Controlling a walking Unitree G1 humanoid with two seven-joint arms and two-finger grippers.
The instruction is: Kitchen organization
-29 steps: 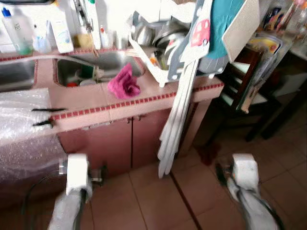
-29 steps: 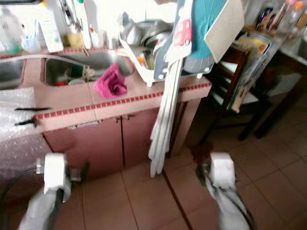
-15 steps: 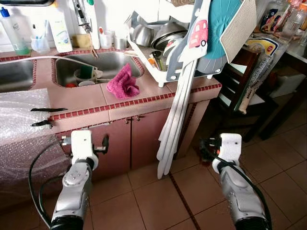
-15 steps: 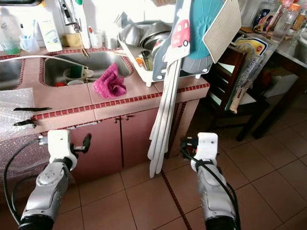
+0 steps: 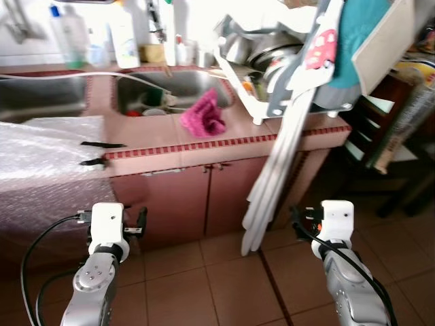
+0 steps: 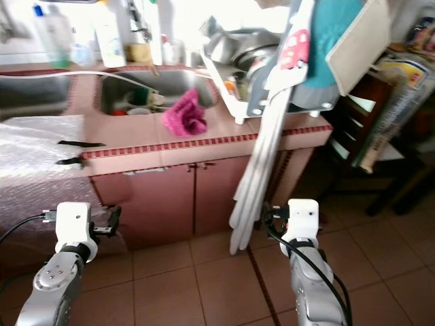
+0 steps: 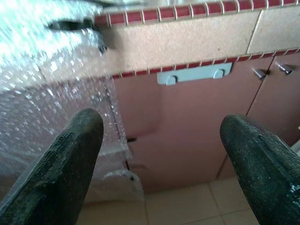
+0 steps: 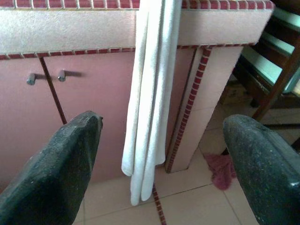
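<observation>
Pink cloth [image 5: 202, 117] is lying by the sink [image 5: 178, 84]; left gripper [image 7: 164, 154] and right gripper [image 8: 161, 154] are hovering at counter height, fingers spread

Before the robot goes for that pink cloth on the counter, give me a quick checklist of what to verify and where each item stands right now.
1. Left tool open and free of any load: ok.
2. Right tool open and free of any load: ok.
3. Pink cloth in view, lying on the counter beside the sink: ok.
4. Tools raised to counter height: ok, both sit about level with the counter top, in front of it.
5. Path on the right: not ok, long white strips hang from the dish rack past the counter edge.
6. Cloth wet or dry: cannot tell.
</observation>
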